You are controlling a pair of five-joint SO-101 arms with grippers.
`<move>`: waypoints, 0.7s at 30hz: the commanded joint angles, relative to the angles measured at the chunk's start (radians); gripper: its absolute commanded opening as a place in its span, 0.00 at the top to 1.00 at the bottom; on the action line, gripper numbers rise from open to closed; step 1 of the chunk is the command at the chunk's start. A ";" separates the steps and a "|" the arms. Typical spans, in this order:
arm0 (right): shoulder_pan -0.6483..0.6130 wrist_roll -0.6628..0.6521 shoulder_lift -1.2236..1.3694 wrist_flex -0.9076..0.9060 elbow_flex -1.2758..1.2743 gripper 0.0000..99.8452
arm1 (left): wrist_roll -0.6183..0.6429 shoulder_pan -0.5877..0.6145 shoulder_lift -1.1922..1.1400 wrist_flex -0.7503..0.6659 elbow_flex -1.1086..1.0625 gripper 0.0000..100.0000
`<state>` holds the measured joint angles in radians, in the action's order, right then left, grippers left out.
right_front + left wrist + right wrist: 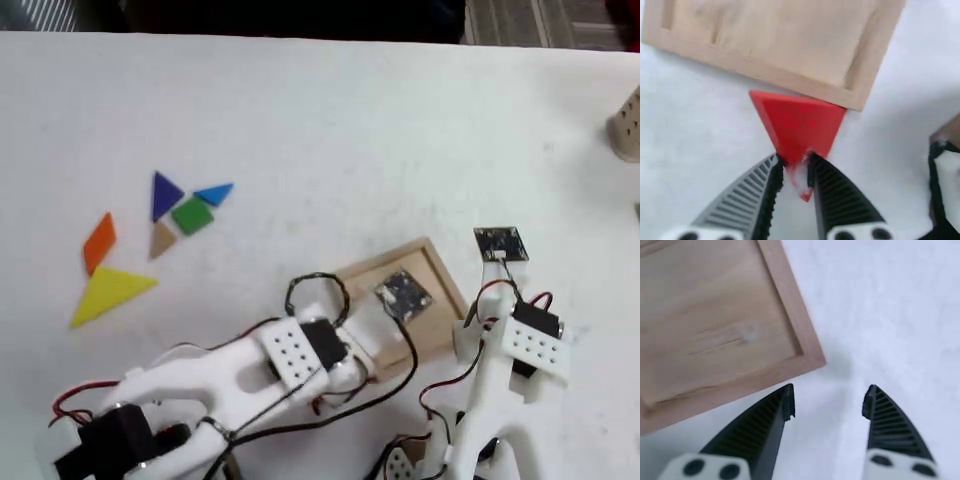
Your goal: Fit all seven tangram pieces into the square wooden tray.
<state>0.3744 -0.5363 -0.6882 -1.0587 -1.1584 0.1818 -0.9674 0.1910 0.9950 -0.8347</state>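
The left jaws pinched the red triangle (799, 122) beside the tray (765, 75) ahead, probably needing lifting inside; the right jaws stood spread.

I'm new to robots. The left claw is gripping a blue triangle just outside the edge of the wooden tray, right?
Not quite. The triangle in the left claw is red, not blue, as the left wrist view shows. The rest holds: the claw grips it by one corner, just outside the edge of the wooden tray.
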 commanded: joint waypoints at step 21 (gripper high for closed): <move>0.136 -0.276 -0.016 -0.403 0.388 0.78 | -0.021 -0.134 -0.016 -0.107 -0.083 0.98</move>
<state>0.4833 -0.7050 -0.6912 -1.3057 -0.9114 0.1665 -1.0533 0.2018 0.9045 -0.8393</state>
